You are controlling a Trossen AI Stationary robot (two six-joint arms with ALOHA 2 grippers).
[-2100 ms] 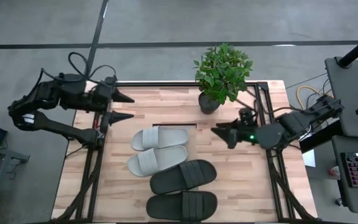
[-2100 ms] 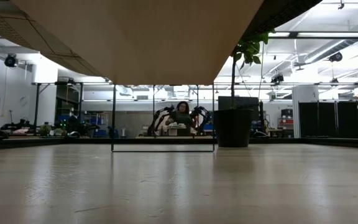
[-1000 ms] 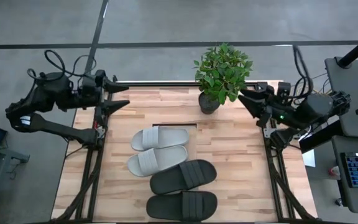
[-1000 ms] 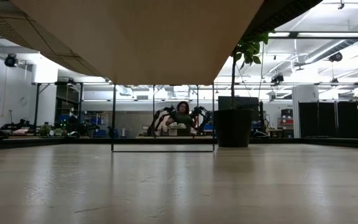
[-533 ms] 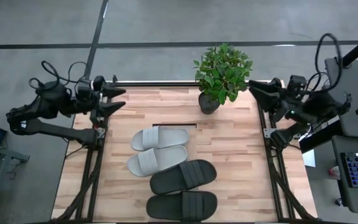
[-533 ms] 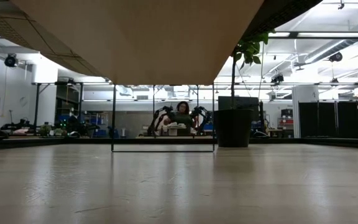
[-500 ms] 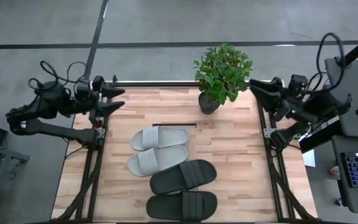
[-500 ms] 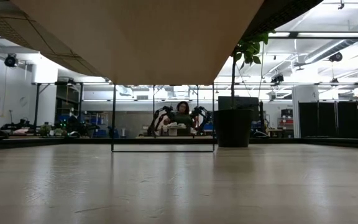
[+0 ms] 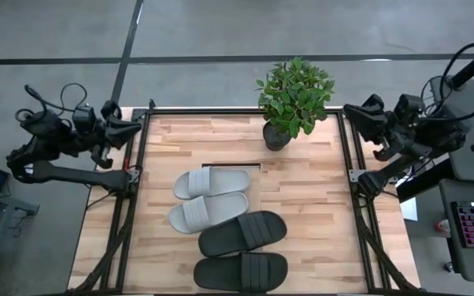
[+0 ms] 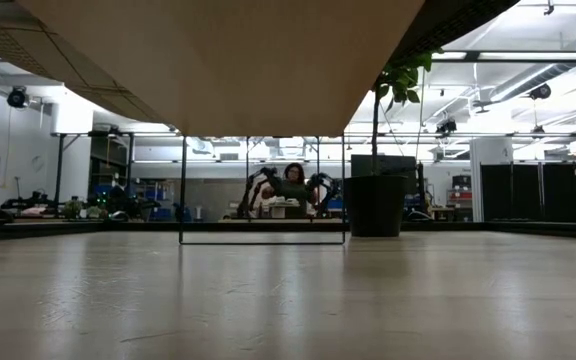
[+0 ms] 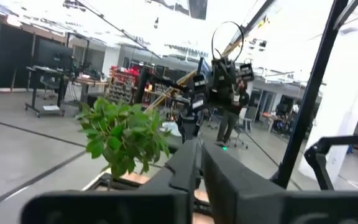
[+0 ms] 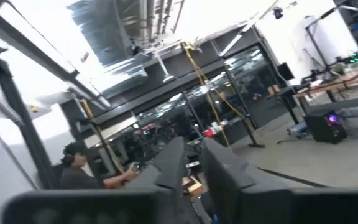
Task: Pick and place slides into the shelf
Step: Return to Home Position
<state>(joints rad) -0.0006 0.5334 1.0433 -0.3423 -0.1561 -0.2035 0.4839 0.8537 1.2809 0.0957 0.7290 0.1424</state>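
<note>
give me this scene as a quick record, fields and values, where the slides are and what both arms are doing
grey slides: side by side mid-table, nearest the plant
black slides: side by side, next to the grey pair, toward the front edge
shelf: pale panel seen from underneath in the low view; all four slides seem to lie on it
left claw: outside the table's left rear corner, shut, holding nothing
right claw: outside the right rear corner, holding nothing

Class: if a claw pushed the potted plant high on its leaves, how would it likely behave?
The potted plant spreads much wider than its small dark pot, so it probably tips rather than slides. Its thin leaves likely bend first.
</note>
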